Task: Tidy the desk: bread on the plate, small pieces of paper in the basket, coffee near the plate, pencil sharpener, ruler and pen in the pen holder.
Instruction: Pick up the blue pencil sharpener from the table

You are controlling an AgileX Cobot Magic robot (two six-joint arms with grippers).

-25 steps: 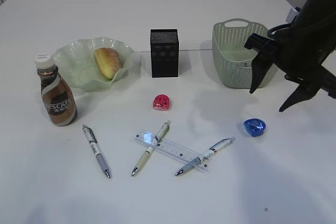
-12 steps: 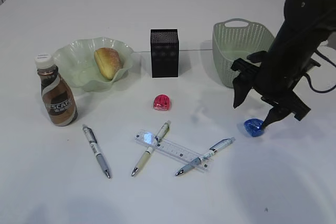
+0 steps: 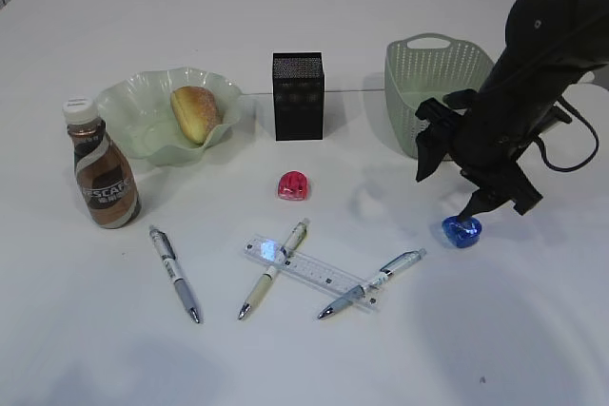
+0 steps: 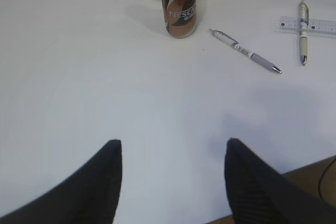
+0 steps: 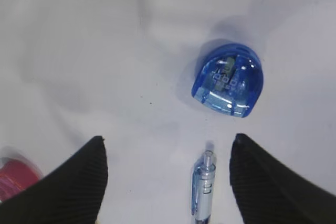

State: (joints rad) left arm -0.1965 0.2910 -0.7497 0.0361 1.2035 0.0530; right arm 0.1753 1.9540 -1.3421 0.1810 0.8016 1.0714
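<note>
Right wrist view puts your right gripper (image 5: 167, 179) above the blue sharpener (image 5: 228, 85), jaws spread wide with nothing between them; the sharpener sits ahead of the fingertips, not yet between them. The step in hand looks like picking up that sharpener for the holder (image 3: 298, 96). For the next move, you'd need to carry the jaws forward until they straddle the sharpener, drop to the desk (image 3: 285, 358), then close on its rounded sides, which may slip.

Mind the blue pen (image 5: 202, 191): its end lies just short of the sharpener, right under the gripper, and could get nudged or pinched along with it.

Your left gripper (image 4: 173, 179) hangs empty with jaws apart, well away from the sharpener, on the coffee (image 4: 179, 4) side.

Left of the sharpener lie two more pens, one across the ruler (image 3: 309, 271), and the red sharpener (image 3: 293, 184). The basket (image 3: 428, 92) stands behind it. The bread (image 3: 195, 112) is already on the plate (image 3: 133, 102).
</note>
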